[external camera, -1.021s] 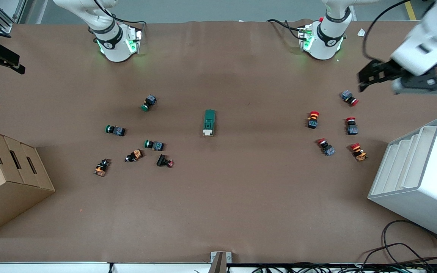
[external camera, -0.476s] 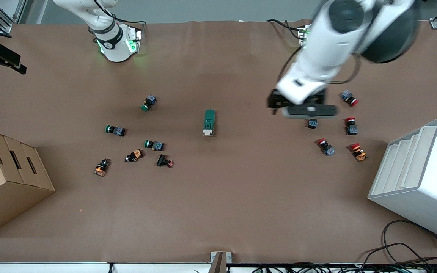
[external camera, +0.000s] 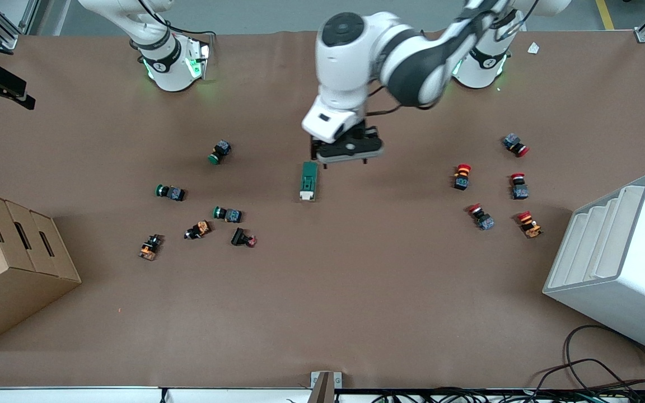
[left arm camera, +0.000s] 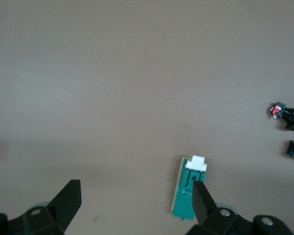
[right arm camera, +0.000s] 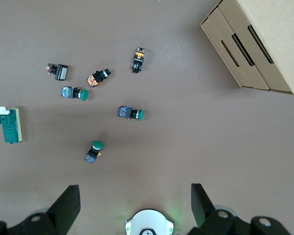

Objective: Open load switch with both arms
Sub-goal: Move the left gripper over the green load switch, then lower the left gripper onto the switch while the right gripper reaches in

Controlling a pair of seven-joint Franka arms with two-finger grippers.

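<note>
The load switch (external camera: 308,181) is a dark green block with a white handle end and lies flat at the table's middle. It also shows in the left wrist view (left arm camera: 190,188) and the right wrist view (right arm camera: 10,125). My left gripper (external camera: 340,161) hangs open over the table beside the switch's green end. In its wrist view (left arm camera: 135,196), one finger (left arm camera: 202,198) overlaps that green end and nothing lies between the fingers. My right gripper (right arm camera: 135,200) is open and empty, high over its own base (right arm camera: 148,225), and is at the left edge of the front view.
Green-capped push buttons (external camera: 220,151) and orange ones (external camera: 150,247) lie toward the right arm's end. Red-capped buttons (external camera: 462,176) lie toward the left arm's end. A cardboard box (external camera: 9,263) and a white stepped rack (external camera: 619,263) stand at the table's two ends.
The left arm has swept from the left arm's end of the table, over the red buttons, to the load switch at the middle. The right arm and the switch have not moved.
</note>
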